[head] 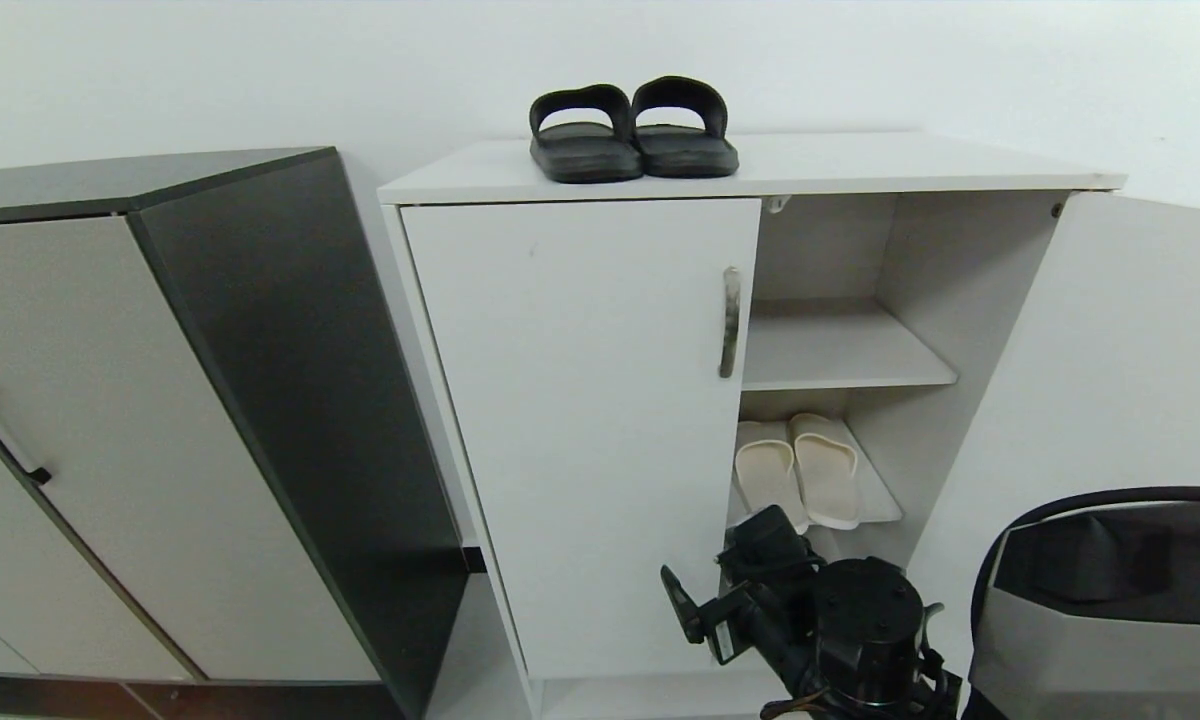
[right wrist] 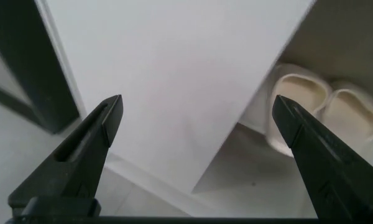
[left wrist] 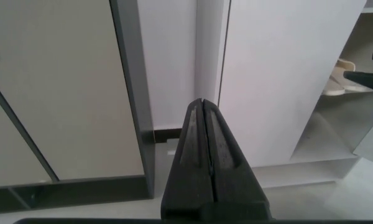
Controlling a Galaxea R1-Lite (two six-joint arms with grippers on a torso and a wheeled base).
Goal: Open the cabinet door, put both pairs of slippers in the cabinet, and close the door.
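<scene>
A plain white wall backs everything, and the white cabinet (head: 860,165) stands against it. The black slippers (head: 632,135) sit side by side on the cabinet's top, above its closed left door (head: 580,430); the head view is where I get them. The cream slippers (head: 798,470) lie as a pair inside the cabinet on its lower shelf, under the upper shelf (head: 840,350). The cabinet's right door (head: 1110,380) is swung wide open. The closed door's metal handle (head: 729,322) runs upright along its free edge.

The right gripper (head: 720,560) is low in front of the cabinet, near the bottom of that free edge. Its wrist view tells me more: the right gripper (right wrist: 197,102) has its fingers spread wide with nothing between them, and the cream slippers (right wrist: 323,102) show just past the door's edge.

The left gripper (left wrist: 202,106) is clenched on nothing (fingers pressed flat together). It points at the gap between the cabinet and the dark cabinet (head: 210,400) beside its closed door. From there the cream slippers (left wrist: 339,78) peek out at the far side.
</scene>
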